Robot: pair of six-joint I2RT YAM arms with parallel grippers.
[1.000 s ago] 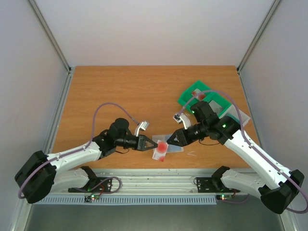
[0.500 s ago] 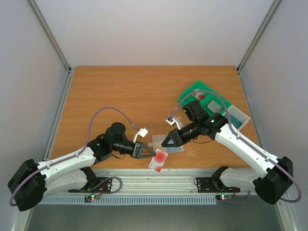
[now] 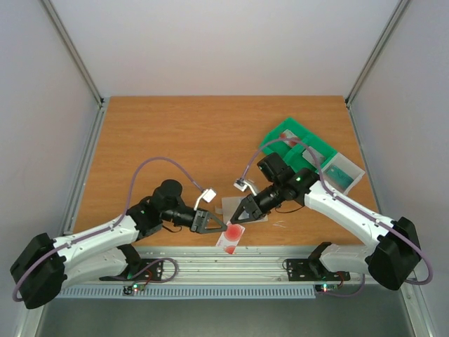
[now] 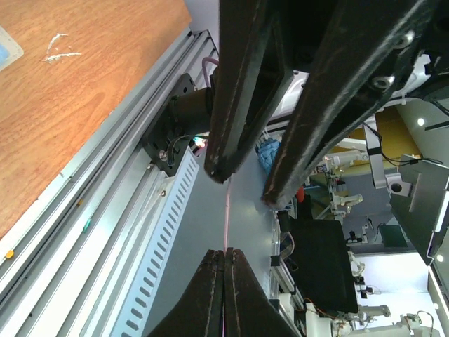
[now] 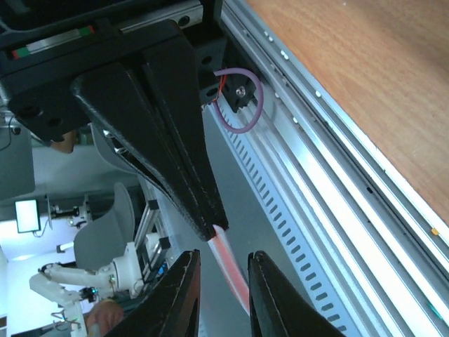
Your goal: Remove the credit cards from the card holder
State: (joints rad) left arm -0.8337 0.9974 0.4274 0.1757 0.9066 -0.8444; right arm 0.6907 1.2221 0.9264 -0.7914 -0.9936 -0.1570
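Observation:
My left gripper (image 3: 219, 226) is shut on the card holder (image 3: 230, 236), a pale flat case with pinkish-red patches, and holds it over the table's near edge. In the left wrist view only its thin pink edge (image 4: 226, 217) shows, running out from my left gripper (image 4: 224, 253). My right gripper (image 3: 238, 217) has come up against the case from the far side. Its jaws straddle the pinkish-red strip (image 5: 229, 272) with a gap on either side, so my right gripper (image 5: 223, 253) is open. A blue-grey credit card (image 3: 233, 205) lies on the table behind it.
A bright green compartment tray (image 3: 284, 133) stands at the back right, with a teal card (image 3: 344, 172) in its pale end section. The aluminium rail (image 3: 231, 261) runs along the near table edge under the held case. White scuff marks (image 3: 280, 225) show on the wood.
My left gripper has drawn the case back toward the near edge. My right gripper first stayed over the blue-grey card, then moved down and left to the case, its jaws narrowing a little.

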